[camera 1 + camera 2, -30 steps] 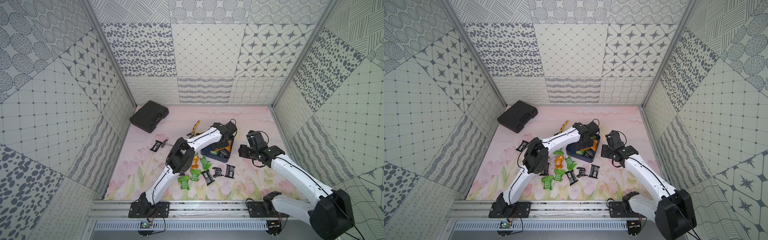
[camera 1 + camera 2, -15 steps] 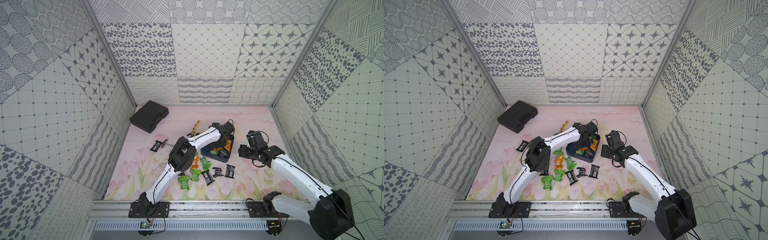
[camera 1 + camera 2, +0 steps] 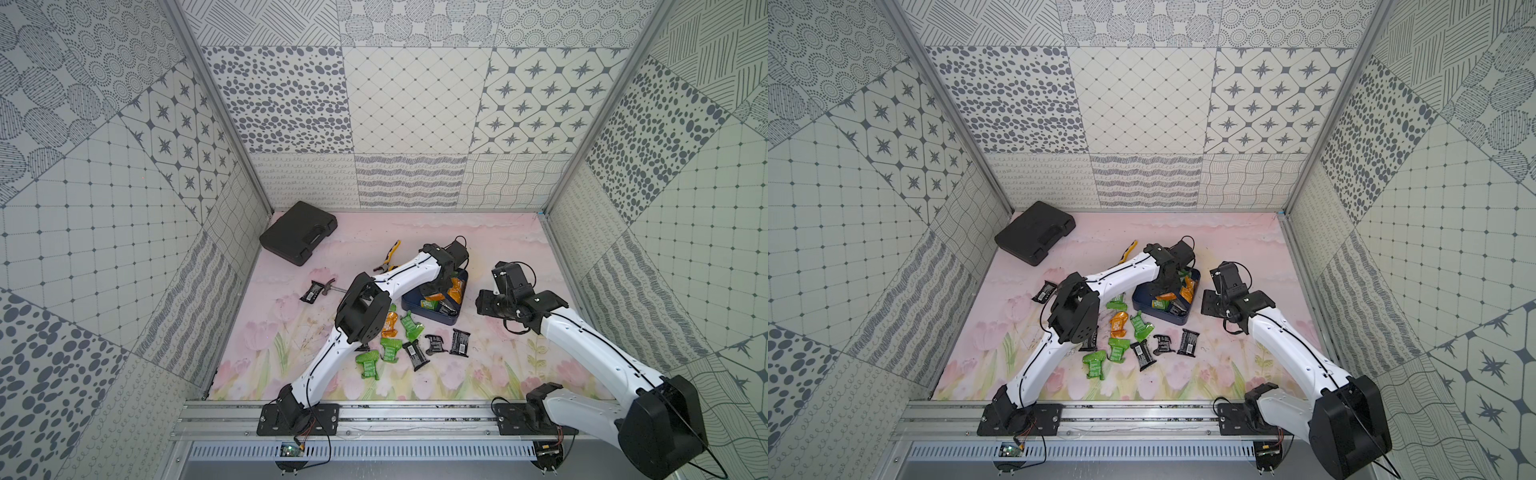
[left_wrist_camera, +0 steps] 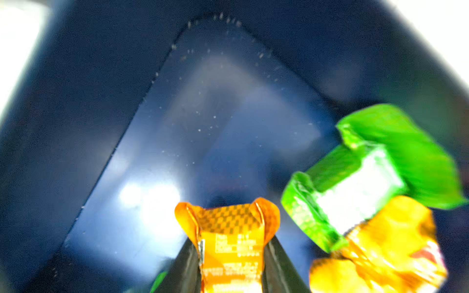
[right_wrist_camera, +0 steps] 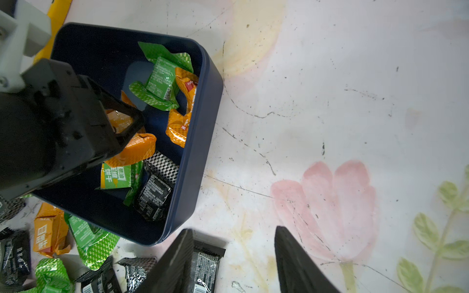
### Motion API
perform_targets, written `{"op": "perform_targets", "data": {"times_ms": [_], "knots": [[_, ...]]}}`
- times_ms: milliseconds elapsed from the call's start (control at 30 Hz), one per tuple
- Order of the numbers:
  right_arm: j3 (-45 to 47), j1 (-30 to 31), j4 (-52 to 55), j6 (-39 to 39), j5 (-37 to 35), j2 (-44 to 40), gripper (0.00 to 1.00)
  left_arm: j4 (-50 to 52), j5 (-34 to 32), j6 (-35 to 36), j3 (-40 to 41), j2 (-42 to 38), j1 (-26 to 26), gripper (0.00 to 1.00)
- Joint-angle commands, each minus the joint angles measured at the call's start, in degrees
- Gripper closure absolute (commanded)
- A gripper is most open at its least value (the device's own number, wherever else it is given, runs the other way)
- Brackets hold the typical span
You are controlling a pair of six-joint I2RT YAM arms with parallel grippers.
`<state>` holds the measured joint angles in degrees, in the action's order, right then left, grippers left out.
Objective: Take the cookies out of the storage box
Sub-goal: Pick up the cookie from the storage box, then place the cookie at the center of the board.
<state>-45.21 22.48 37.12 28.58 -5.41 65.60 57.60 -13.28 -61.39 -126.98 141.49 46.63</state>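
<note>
the left gripper (image 4: 231,243) is down inside the storage box (image 5: 193,152), which sits near the middle of the tabletop (image 3: 511,249). its jaws are pinched on an orange packet (image 4: 229,225) whose long axis seems to run in line with the fingers, so the way out looks to be straight up over the box wall. the other cookies (image 5: 157,83) in the box lie toward its right side, and the right gripper (image 5: 233,229) hangs outside that wall with jaws spread and empty, so the left arm is nearer.

"饼干" on green packet (image 5: 115,176)
</note>
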Motion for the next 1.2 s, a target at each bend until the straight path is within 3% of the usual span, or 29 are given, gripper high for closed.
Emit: {"op": "perform_targets", "data": {"times_ms": [0, 267, 500, 800, 1167], "knots": [[-1.3, -0.2, -0.8, 0.6, 0.3, 0.2, 0.44, -0.2, -2.9, 3.4, -0.1, -3.3, 0.2, 0.71], [-1.8, -0.2, -0.8, 0.5, 1.6, 0.4, 0.44, -1.8, -5.2, 4.5, 7.6, -12.6, 0.7, 0.72], [-1.8, 0.1, -1.8, 0.9, 2.9, 1.2, 0.45, -4.5, -5.9, 1.9, 25.8, -26.5, -2.2, 0.73], [-3.0, 1.6, -3.2, 1.1, 3.8, 3.7, 0.46, -7.1, -4.3, -4.1, 49.6, -45.2, -10.8, 0.73], [-6.4, 5.3, -4.3, 1.4, 3.6, 8.0, 0.46, -10.3, 1.7, -7.9, 71.2, -60.4, -26.7, 0.73]]}}
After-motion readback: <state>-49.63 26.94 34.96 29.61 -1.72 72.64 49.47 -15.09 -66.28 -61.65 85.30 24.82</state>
